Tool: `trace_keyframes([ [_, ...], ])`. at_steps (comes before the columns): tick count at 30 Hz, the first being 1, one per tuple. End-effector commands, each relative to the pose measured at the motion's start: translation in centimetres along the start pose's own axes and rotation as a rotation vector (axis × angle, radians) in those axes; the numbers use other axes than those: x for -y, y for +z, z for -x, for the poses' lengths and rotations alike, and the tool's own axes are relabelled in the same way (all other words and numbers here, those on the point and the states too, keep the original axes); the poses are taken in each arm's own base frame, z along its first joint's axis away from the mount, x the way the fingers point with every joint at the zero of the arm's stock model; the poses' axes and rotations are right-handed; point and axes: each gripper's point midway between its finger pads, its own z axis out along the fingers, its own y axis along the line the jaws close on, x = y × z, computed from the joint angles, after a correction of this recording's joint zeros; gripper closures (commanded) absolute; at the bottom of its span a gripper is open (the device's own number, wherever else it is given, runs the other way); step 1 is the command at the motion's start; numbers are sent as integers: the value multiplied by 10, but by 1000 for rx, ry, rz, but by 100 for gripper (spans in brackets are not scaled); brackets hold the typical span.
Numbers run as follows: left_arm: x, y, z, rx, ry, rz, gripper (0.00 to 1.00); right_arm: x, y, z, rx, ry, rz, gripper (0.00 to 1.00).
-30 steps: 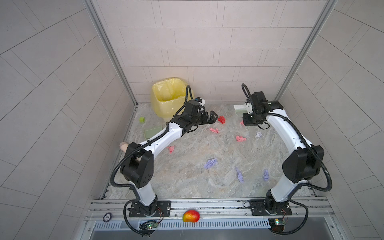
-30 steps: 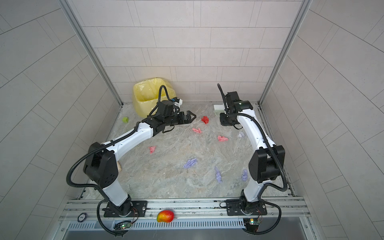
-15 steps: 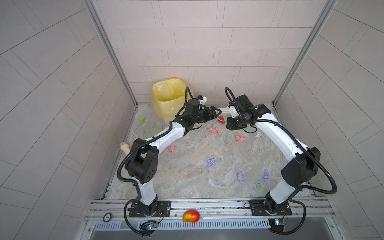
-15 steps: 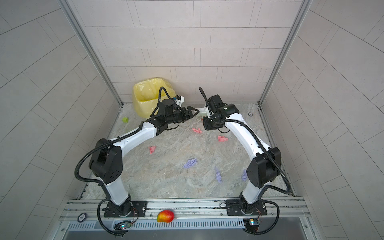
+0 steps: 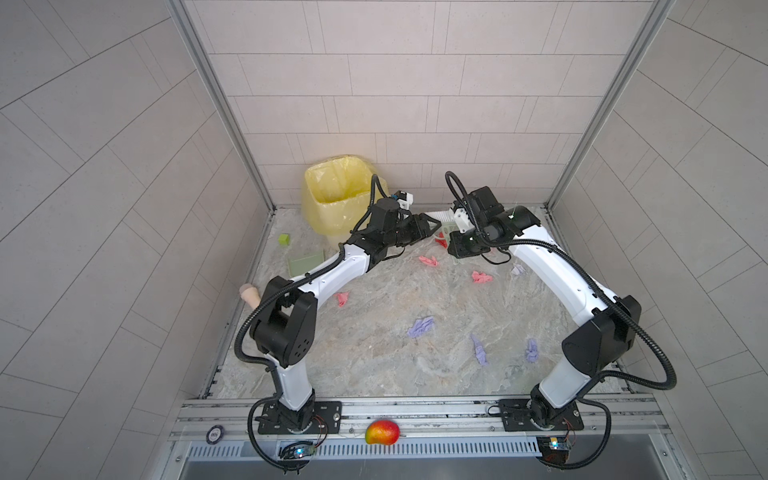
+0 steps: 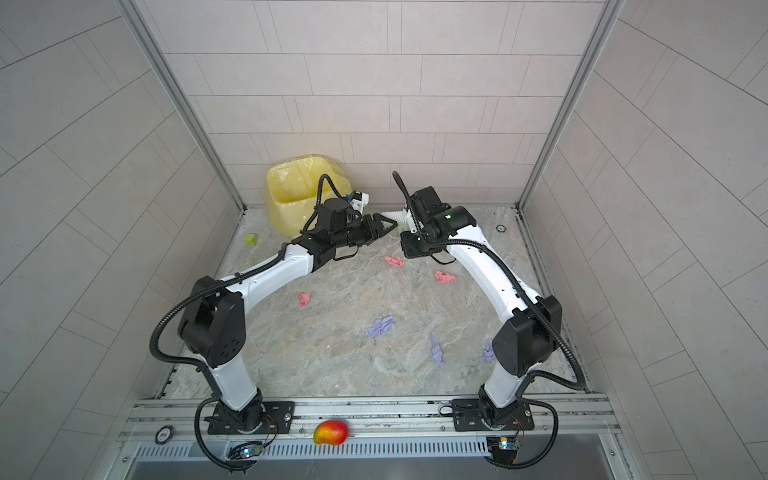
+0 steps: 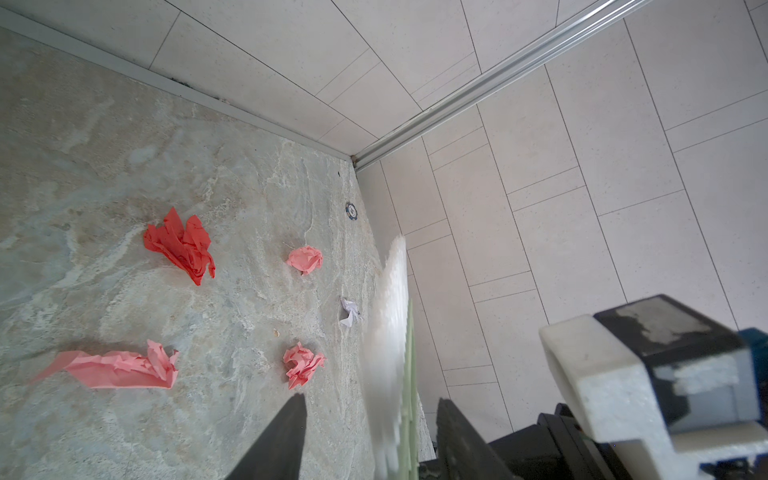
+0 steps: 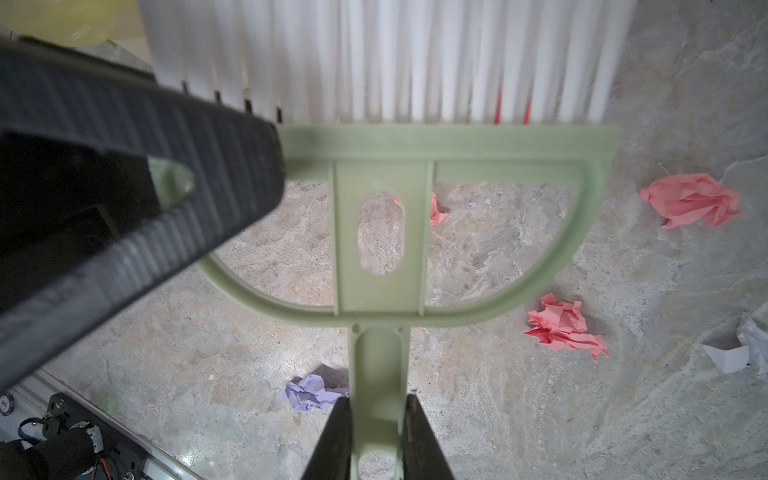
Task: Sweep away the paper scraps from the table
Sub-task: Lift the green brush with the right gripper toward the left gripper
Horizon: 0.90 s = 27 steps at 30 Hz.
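A green brush [image 8: 380, 249] with white bristles is gripped by its handle in my right gripper [image 8: 379, 405], held above the back of the table [image 5: 374, 353]. My left gripper [image 7: 371, 401] stands astride the brush head [image 7: 390, 353], seen edge-on, with a gap on each side. One of its ribbed fingers [image 8: 124, 166] crosses the brush frame in the right wrist view. In both top views the two grippers [image 5: 432, 226] [image 6: 405, 241] meet at the brush [image 5: 441, 215]. Several paper scraps lie scattered: red [image 7: 180, 245], pink [image 5: 429, 261] [image 5: 481, 276] [image 5: 342, 298], lavender [image 5: 420, 326] [image 5: 478, 349].
A yellow lined bin [image 5: 336, 199] stands at the back left corner. Near it lie a green dustpan [image 5: 305, 262] and a lime cube [image 5: 284, 239]. A mango [image 5: 382, 432] rests on the front rail. Tiled walls close in three sides.
My right arm has carried the brush leftward from the back right to the middle. My left gripper's jaws have narrowed around the brush head.
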Motion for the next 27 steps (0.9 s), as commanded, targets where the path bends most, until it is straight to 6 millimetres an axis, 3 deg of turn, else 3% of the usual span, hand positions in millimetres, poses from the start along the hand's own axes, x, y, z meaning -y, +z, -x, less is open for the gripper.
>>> trace_keyframes([
  [1,0,3,2,-5,-13,-11,49,-6,-8,5,19,-34,-11,100],
  [7,-2,5,1,-10,-30,-8,60,-10,-7,7,22,-48,-10,100],
  [10,-3,4,2,-4,-35,-3,71,-10,-7,7,21,-46,-10,100],
  [15,-3,0,7,24,-54,2,91,-9,-13,10,43,-43,-16,89],
  [17,-4,-4,12,51,-70,-3,100,-8,-18,12,58,-29,-15,82],
  [21,-7,-19,28,138,-97,-12,100,-4,-26,16,105,46,47,59],
  [27,-2,-44,51,286,-129,-61,100,-3,-34,30,275,266,304,19],
])
